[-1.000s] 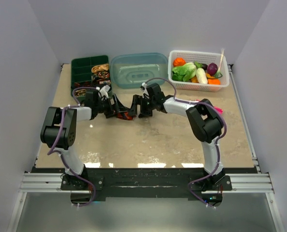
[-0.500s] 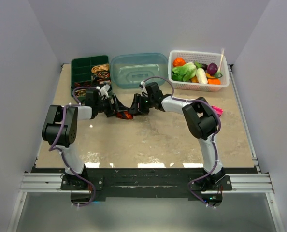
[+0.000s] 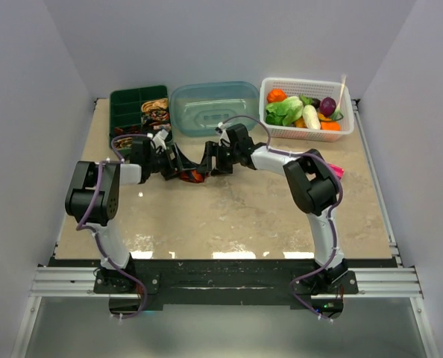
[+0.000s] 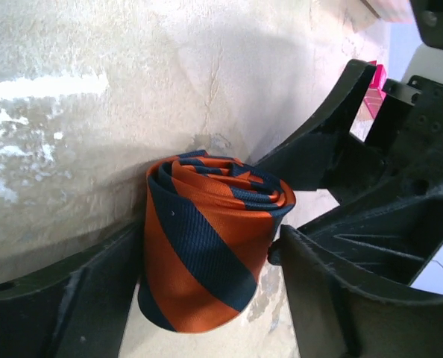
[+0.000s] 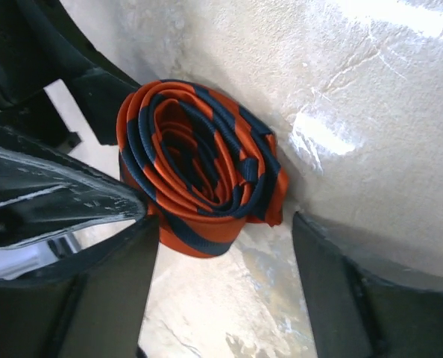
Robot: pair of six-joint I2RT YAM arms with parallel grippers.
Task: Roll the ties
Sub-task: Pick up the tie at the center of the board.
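Observation:
The orange tie with dark blue diagonal stripes (image 3: pixel 194 176) stands as a tight roll on the table between both arms. In the left wrist view the roll (image 4: pixel 206 253) fills the space between my left gripper's (image 4: pixel 206 250) fingers; one finger (image 4: pixel 65 298) presses its side and the other touches its edge. My left gripper (image 3: pixel 183 170) is shut on it. My right gripper (image 5: pixel 225 224) is open just short of the roll (image 5: pixel 199 171): one finger (image 5: pixel 102 291) brushes it, the other stands apart. From above, the right gripper (image 3: pixel 209 162) faces the left. Small patterned tie coils (image 3: pixel 156 110) lie in the green tray.
A green compartment tray (image 3: pixel 128 104) stands at the back left, a blue-green plastic tub (image 3: pixel 214 108) beside it, and a white basket of toy vegetables (image 3: pixel 341 128) at the back right. A pink flat gadget (image 3: pixel 335 171) lies by the right arm's elbow.
The right gripper slid left toward the roll, narrowed, then widened again. The left gripper closed slightly on the roll and stayed in place.

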